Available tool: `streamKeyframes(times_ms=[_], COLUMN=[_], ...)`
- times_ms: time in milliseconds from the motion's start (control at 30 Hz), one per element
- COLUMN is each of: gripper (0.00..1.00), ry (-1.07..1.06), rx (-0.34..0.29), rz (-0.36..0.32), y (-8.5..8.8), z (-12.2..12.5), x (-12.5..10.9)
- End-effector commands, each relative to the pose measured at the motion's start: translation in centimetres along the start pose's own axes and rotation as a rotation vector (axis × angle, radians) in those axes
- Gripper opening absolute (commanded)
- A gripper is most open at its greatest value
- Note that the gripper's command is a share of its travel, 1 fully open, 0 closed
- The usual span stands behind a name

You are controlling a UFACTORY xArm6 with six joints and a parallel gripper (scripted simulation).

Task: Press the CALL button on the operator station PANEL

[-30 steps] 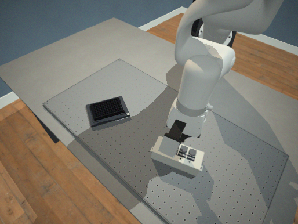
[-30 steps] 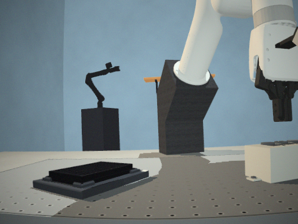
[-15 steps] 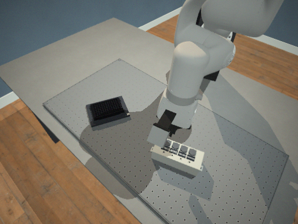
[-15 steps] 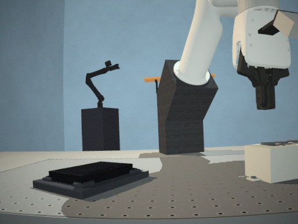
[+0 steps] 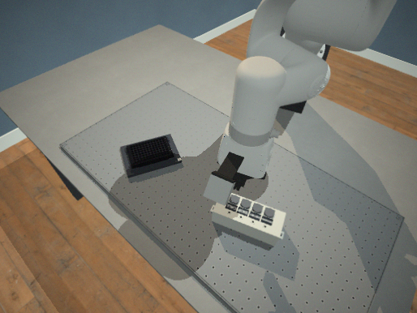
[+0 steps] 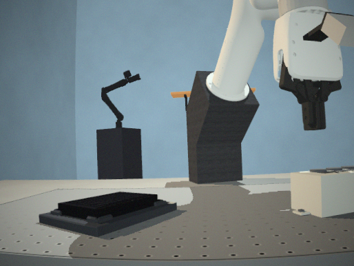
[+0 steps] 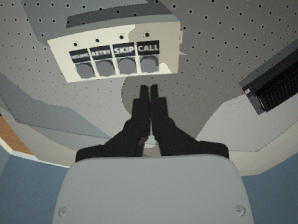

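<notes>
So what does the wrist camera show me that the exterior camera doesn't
Only the wrist view shows the cream panel's face from above: four round grey buttons in a row with dark printed labels, CALL rightmost and SKIP beside it; the others are too blurred to read. No lamp looks lit.

Only the exterior view shows the height gap between the shut black gripper and the panel top, plus the whole black well plate seated on its dark nest.

Both show the cream panel box, the jaws closed on nothing, and the perforated grey board.
</notes>
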State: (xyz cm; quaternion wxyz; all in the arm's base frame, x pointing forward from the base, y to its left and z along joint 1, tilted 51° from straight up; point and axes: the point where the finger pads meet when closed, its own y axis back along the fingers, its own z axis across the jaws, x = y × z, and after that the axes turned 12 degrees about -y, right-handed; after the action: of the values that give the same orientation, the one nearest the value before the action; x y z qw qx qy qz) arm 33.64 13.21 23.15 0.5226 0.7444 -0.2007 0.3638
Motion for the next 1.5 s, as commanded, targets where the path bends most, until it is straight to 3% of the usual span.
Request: streamKeyframes(times_ms=[0,600,1467], gripper=[0.00,0.00,0.00], ry=[0.000,0.000,0.000], rx=[0.005,0.005,0.005], rz=[0.003,0.002,0.002], y=[-0.6,-3.2,-3.6], z=[0.0,0.0,0.0], x=[0.1,0.1,0.1])
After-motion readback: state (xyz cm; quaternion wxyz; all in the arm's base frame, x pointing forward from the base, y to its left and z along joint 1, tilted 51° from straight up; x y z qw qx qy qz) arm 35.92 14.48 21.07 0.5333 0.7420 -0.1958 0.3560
